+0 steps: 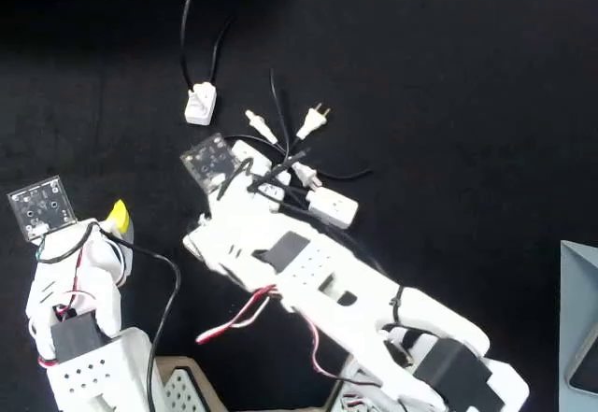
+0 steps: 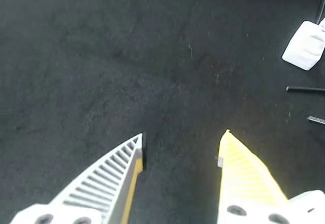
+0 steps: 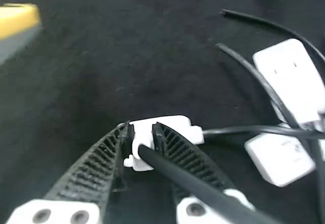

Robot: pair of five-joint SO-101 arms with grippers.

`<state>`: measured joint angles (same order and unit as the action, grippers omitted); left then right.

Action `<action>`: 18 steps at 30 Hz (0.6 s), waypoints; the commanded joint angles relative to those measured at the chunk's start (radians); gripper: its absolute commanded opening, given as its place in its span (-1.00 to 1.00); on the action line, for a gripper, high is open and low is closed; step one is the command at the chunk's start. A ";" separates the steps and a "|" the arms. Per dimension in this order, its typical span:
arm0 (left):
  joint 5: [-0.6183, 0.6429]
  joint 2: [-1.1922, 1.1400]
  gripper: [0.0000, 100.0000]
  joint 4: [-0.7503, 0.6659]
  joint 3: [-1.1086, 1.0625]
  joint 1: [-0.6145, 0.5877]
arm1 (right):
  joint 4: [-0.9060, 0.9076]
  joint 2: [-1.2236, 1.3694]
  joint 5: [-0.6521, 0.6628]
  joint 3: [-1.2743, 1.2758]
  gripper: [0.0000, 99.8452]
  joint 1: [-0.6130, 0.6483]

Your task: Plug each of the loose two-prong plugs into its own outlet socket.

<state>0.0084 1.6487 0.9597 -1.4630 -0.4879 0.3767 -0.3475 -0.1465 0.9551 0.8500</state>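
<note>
Grasp by right end effector (image 3: 139,130): narrow, closed on white plug (image 3: 167,130) held above black tabletop (image 3: 76,71), near two white outlet sockets (image 3: 287,79). Left end effector (image 2: 183,133): wide, holding nothing, hovering over bare tabletop, well apart from cluster. Likely hazards: black cable (image 3: 203,183) draped across right finger, so snagging on lift; tangled leads dragging neighbouring sockets; shallow pinch letting plug twist, hence prongs misaligned with slots. Two further loose plugs (image 1: 314,122) beyond cluster, not yet inserted.
</note>
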 commanded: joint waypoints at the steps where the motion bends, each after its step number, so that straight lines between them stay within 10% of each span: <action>1: -0.002 0.006 -0.52 -0.012 0.005 -0.007 | -0.023 0.005 -0.009 -0.059 -0.98 0.015; 18: -0.002 0.006 -0.52 -0.012 0.004 -0.005 | -0.057 0.105 -0.009 -0.074 -0.98 0.052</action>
<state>0.0084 1.6487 0.9597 -1.4630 -0.4879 0.3337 -0.2401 -0.1481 0.9275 0.8838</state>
